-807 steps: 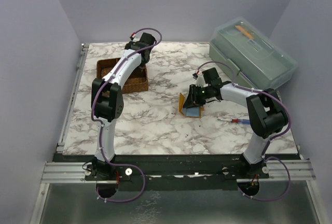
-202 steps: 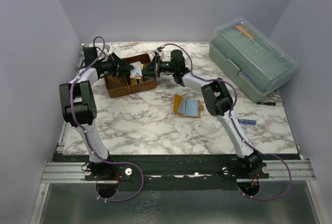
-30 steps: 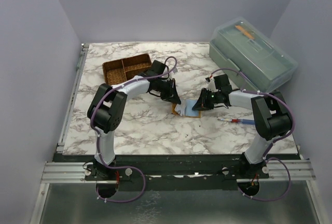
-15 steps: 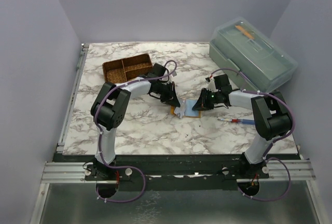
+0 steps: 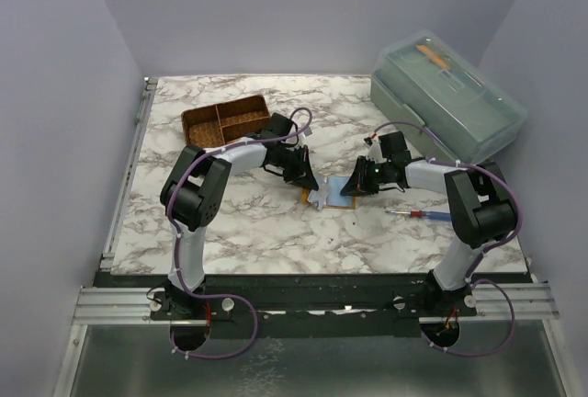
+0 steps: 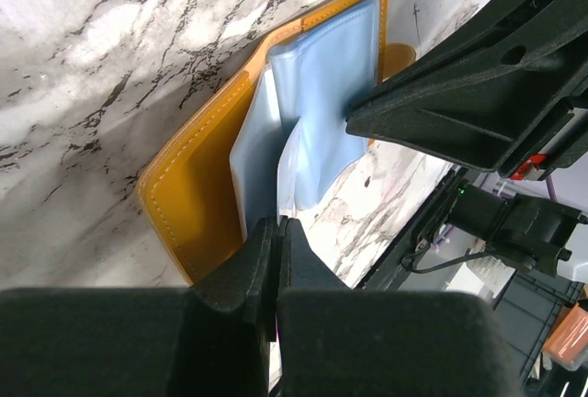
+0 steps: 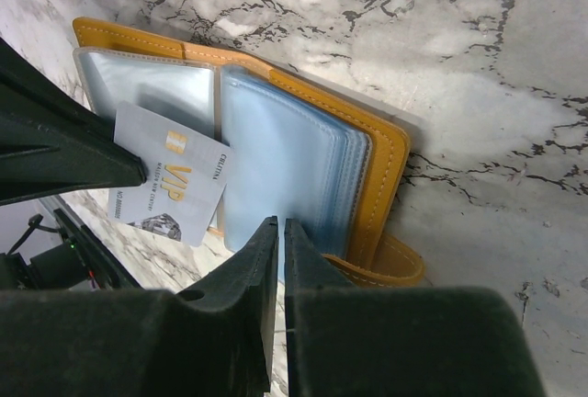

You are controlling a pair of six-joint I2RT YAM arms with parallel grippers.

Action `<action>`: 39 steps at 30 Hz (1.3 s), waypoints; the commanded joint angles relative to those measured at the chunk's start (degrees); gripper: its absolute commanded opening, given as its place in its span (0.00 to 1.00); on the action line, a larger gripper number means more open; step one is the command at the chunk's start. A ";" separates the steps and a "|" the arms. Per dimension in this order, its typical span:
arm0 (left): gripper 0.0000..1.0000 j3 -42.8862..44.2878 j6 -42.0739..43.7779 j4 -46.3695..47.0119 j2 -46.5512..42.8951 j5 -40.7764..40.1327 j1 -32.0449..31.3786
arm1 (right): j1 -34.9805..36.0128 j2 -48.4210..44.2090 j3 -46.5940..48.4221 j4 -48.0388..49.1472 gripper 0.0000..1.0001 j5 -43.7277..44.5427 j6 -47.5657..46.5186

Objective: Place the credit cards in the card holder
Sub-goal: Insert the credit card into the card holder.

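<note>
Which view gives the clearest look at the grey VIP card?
Right wrist: the VIP card faces the camera with its print readable, overlapping the open card holder. The left wrist view shows only a pale, unprinted side of it. The top view shows just a small pale patch.

A marble-patterned table (image 5: 257, 222) is enclosed by plain lilac walls (image 5: 303, 11); an aluminium rail (image 5: 312, 310) is mounted along its near edge.

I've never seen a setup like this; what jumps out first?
In the middle, an open orange card holder with blue sleeves lies between both grippers: the left gripper pinches a white VIP card at its edge, and the right gripper pinches a sleeve. A clear-lidded toolbox sits back right.
</note>
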 commanded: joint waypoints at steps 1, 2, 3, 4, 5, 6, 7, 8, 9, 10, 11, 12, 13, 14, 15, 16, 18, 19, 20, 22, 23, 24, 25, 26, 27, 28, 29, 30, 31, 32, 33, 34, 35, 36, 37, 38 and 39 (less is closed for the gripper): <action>0.00 -0.62 0.05 0.20 0.39 -1.32 0.74 | -0.12 2.51 -1.27 -1.68 0.10 3.02 -2.04; 0.00 -0.60 -0.03 0.14 0.47 -1.21 0.85 | -0.12 2.50 -1.28 -1.67 0.10 3.06 -2.04; 0.00 -0.60 -0.04 0.12 0.49 -1.04 0.97 | -0.12 2.50 -1.33 -1.75 0.10 3.09 -2.03; 0.00 -0.72 -0.06 0.11 0.45 -1.16 1.06 | -0.12 2.48 -1.30 -1.75 0.10 3.08 -2.00; 0.00 -0.88 -0.04 0.11 0.30 -1.33 1.16 | -0.12 2.51 -1.27 -1.75 0.10 3.04 -2.04; 0.00 -0.98 0.04 0.11 0.05 -1.24 1.25 | -0.17 2.43 -1.19 -1.90 0.10 3.03 -2.04; 0.00 -1.03 0.19 0.20 -0.28 -1.00 1.26 | -0.13 2.41 -1.22 -1.92 0.10 3.00 -2.06; 0.00 -1.04 0.30 0.20 -0.56 -0.76 1.26 | -0.12 2.41 -1.29 -1.92 0.10 3.04 -2.12; 0.00 -0.97 0.23 0.18 -0.52 -0.45 1.26 | -0.12 2.48 -1.28 -1.85 0.10 3.10 -2.13; 0.00 -0.81 0.27 0.20 -0.35 -0.02 1.26 | -0.12 2.56 -1.23 -1.76 0.10 3.07 -2.13; 0.00 -0.66 0.31 0.28 0.00 0.57 1.26 | -0.13 2.77 -1.13 -1.67 0.10 3.03 -2.02; 0.00 -0.54 0.23 0.47 0.31 1.25 1.26 | -0.12 2.96 -1.00 -1.67 0.10 2.88 -2.02; 0.00 -0.51 0.22 0.82 0.57 1.89 1.24 | -0.17 3.16 -0.80 -1.66 0.10 2.71 -2.04; 0.00 -0.63 0.15 1.34 0.72 2.46 1.26 | -0.13 3.28 -0.70 -1.70 0.10 2.59 -2.04; 0.00 -0.74 -0.04 1.95 0.79 2.85 1.22 | -0.12 3.29 -0.66 -1.68 0.10 2.59 -2.04; 0.00 -0.81 -0.06 2.42 0.82 3.28 1.22 | -0.12 3.34 -0.68 -1.66 0.10 2.58 -1.98; 0.00 -0.94 -0.04 3.14 0.75 3.63 1.26 | -0.12 3.37 -0.70 -1.66 0.10 2.67 -2.03; 0.00 -1.03 -0.04 3.51 0.68 3.85 1.26 | -0.12 3.42 -0.68 -1.67 0.10 2.59 -2.00; 0.00 -1.16 -0.08 3.92 0.67 4.16 1.31 | -0.15 3.46 -0.65 -1.66 0.10 2.59 -1.97; 0.00 -1.42 -0.65 5.02 0.74 4.85 1.27 | -0.15 3.55 -0.65 -1.73 0.10 2.41 -2.04; 0.00 -1.53 -0.89 5.52 0.80 5.11 1.27 | -0.13 3.60 -0.67 -1.67 0.10 2.41 -2.00; 0.00 -1.68 -1.06 5.82 0.84 5.17 1.26 | -0.15 3.64 -0.66 -1.70 0.10 2.33 -2.09; 0.00 -1.78 -1.26 6.17 0.97 5.34 1.24 | -0.13 3.64 -0.59 -1.74 0.10 2.36 -2.12; 0.00 -1.82 -1.39 6.44 1.12 5.59 1.26 | -0.13 3.64 -0.63 -1.75 0.10 2.40 -2.21; 0.00 -1.90 -1.63 6.75 1.30 5.98 1.24 | -0.12 3.64 -0.65 -1.80 0.10 2.40 -2.22; 0.00 -1.95 -1.86 6.99 1.55 6.10 1.22 | -0.15 3.64 -0.63 -1.83 0.10 2.40 -2.21; 0.00 -1.92 -2.08 7.05 1.86 6.09 1.18 | -0.13 3.58 -0.57 -1.94 0.10 2.41 -2.22; 0.00 -1.84 -2.21 7.06 2.15 6.11 1.25 | -0.12 3.56 -0.61 -1.93 0.10 2.41 -2.16; 0.00 -1.76 -2.30 7.06 2.43 6.08 1.23 | -0.17 3.56 -0.52 -1.92 0.10 2.37 -2.21; 0.00 -1.74 -2.44 7.24 2.65 6.11 1.19 | -0.13 3.62 -0.48 -1.92 0.10 2.33 -2.22; 0.00 -1.67 -2.75 7.50 2.83 6.04 1.18 | -0.12 3.64 -0.48 -1.92 0.10 2.32 -2.22; 0.00 -1.66 -3.03 7.80 2.99 5.88 1.16 | -0.16 3.64 -0.54 -1.95 0.10 2.32 -2.20; 0.00 -1.65 -3.29 8.17 3.11 5.57 1.17 | -0.13 3.73 -0.57 -1.85 0.10 2.32 -2.21; 0.00 -1.65 -3.69 8.57 3.16 5.25 1.15 | -0.12 3.81 -0.61 -1.78 0.10 2.32 -2.16; 0.00 -1.91 -4.37 9.46 3.05 4.92 1.15 | -0.12 3.89 -0.64 -1.71 0.10 2.28 -2.13; 0.00 -2.31 -5.19 10.72 2.93 4.43 1.17 | -0.12 3.91 -0.76 -1.62 0.10 2.24 -2.01; 0.00 -3.05 -6.35 12.14 2.73 3.46 1.19 | -0.12 3.91 -0.83 -1.58 0.10 2.19 -2.04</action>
